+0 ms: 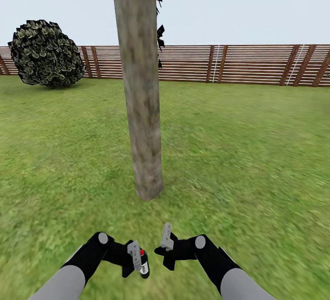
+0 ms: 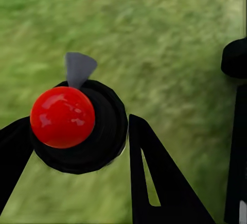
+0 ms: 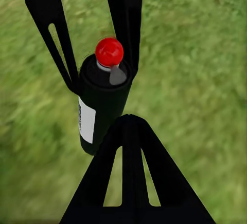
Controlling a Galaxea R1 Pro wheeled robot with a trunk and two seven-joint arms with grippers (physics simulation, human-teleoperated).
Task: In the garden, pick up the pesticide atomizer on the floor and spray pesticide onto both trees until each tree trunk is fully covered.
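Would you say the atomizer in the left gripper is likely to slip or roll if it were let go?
The atomizer looks like a smooth round cylinder, so it would probably roll on the grass. Its narrow body likely tips easily if stood upright. It appears rigid, and the left gripper holds it at the sides, so it may twist or slip.

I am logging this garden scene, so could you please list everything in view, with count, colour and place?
Thick tree trunk: one, mottled grey-tan, upright on the lawn straight ahead of the grippers.
Round leafy shrub: one, dark green, far left by the fence.
Horizontal-slat wooden fence: one, brown, along the lawn's far edge.
Grass lawn: one, green, all around.
Pesticide atomizer bottle: one, black body, white label, red top, between the left gripper's fingers.
Left gripper: one, black with a pale-grey wrist piece, low left of centre, closed on the bottle.
Right gripper: one, same colours, low right of centre, holding nothing.
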